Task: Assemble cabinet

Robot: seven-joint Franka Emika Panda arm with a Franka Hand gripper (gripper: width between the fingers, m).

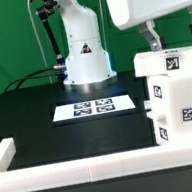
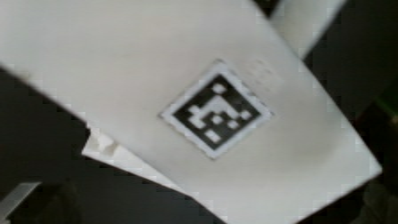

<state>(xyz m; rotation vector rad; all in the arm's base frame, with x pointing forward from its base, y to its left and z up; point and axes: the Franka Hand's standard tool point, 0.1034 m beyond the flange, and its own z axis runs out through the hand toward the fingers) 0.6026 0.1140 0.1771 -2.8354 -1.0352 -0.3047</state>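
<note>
The cabinet (image 1: 176, 99) is a tall white box with black-and-white tags, standing on the black table at the exterior view's right. A smaller tagged white part (image 1: 166, 62) sits on top of it. My gripper (image 1: 152, 42) hangs from the white arm right above that top part, close to it or touching it. Its fingers are visible there. In the wrist view a white panel (image 2: 196, 90) with one tag (image 2: 217, 110) fills the picture, very close and blurred. Fingertips show at its bottom corners.
The marker board (image 1: 93, 108) lies flat in front of the robot base (image 1: 85, 60). A long white border rail (image 1: 86, 170) runs along the table's front. Another rail end (image 1: 2, 152) is at the exterior view's left.
</note>
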